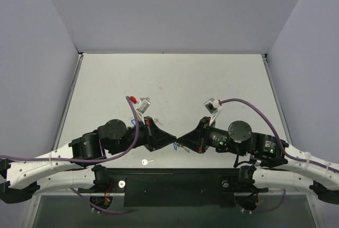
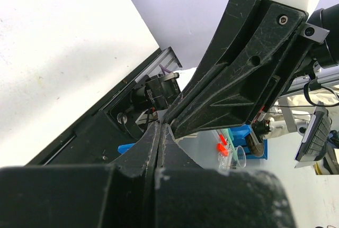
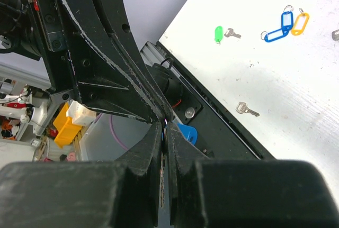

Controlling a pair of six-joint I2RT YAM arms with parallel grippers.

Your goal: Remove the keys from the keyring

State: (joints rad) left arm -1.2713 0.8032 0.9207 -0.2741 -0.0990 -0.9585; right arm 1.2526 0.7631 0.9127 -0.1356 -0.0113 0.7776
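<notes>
The right gripper (image 3: 164, 133) and left gripper (image 2: 159, 133) are meeting tip to tip, each pressing its fingers together, probably pulling against one another. What they are nipping is hidden. The bright-blue oblong plastic key tag (image 3: 186, 133) is peeking out just behind them. The tiny silver round-headed metal key (image 3: 247, 110) is lying loose on the table. Farther off, a yellow plastic bin (image 3: 63, 127) is standing, its contents blurred.

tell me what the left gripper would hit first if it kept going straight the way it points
The right gripper: in the top view the left gripper points at it tip to tip, and the two seem to be touching.
</notes>
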